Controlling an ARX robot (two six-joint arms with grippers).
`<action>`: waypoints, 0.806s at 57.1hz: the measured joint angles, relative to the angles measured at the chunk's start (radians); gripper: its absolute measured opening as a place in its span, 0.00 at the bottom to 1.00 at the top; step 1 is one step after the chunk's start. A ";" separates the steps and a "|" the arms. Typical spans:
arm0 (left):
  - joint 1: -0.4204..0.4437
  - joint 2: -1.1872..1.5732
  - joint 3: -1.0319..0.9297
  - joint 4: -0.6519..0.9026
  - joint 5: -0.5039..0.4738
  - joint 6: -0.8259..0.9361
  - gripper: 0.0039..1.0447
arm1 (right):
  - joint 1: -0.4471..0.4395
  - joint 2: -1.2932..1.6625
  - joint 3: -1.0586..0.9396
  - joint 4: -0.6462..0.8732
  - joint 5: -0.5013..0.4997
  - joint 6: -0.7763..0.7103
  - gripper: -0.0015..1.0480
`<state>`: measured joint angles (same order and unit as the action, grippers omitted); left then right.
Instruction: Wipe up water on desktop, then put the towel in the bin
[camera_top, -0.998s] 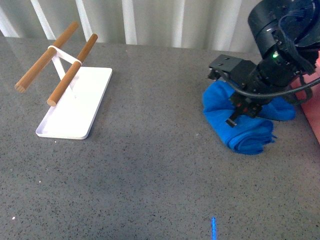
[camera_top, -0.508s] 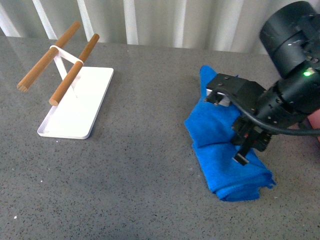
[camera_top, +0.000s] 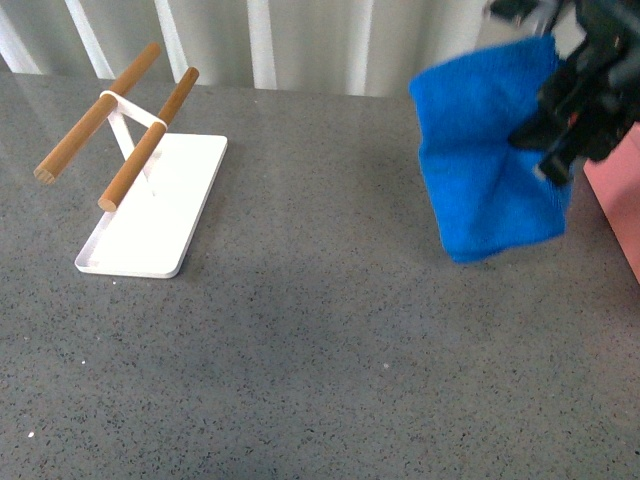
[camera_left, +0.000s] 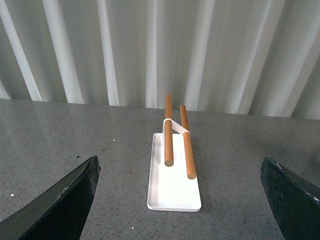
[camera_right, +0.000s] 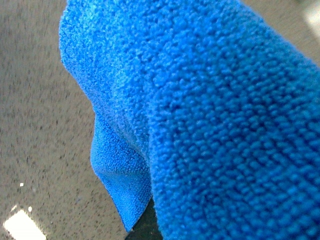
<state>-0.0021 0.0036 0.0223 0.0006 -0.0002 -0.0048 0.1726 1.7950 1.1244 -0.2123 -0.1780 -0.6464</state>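
Observation:
My right gripper (camera_top: 565, 120) is shut on the bright blue towel (camera_top: 485, 160) and holds it in the air above the dark grey speckled desktop (camera_top: 300, 340) at the far right. The towel hangs down clear of the surface. In the right wrist view the towel (camera_right: 215, 115) fills most of the picture and hides the jaws. The salmon-pink bin (camera_top: 615, 190) shows only as a strip at the right edge, just right of the hanging towel. My left gripper (camera_left: 185, 200) is open and empty above the desktop (camera_left: 75, 140); it does not show in the front view.
A flat white tray (camera_top: 155, 205) with two wooden rods (camera_top: 120, 125) stands at the back left; it also shows in the left wrist view (camera_left: 172, 180). A pale ribbed wall (camera_top: 300, 40) runs behind the desktop.
My right gripper has lifted the towel off the desktop and carried it up and to the right, toward the bin. The towel now hangs unfolded instead of lying bunched.

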 joint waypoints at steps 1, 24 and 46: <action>0.000 0.000 0.000 0.000 0.000 0.000 0.94 | 0.000 -0.014 0.027 -0.019 0.016 0.023 0.04; 0.000 0.000 0.000 0.000 0.000 0.000 0.94 | -0.138 -0.089 0.394 -0.468 0.350 0.375 0.04; 0.000 0.000 0.000 0.000 0.000 0.000 0.94 | -0.290 -0.076 0.391 -0.546 0.390 0.434 0.04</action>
<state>-0.0021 0.0036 0.0223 0.0006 -0.0002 -0.0048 -0.1177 1.7187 1.5150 -0.7578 0.2123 -0.2123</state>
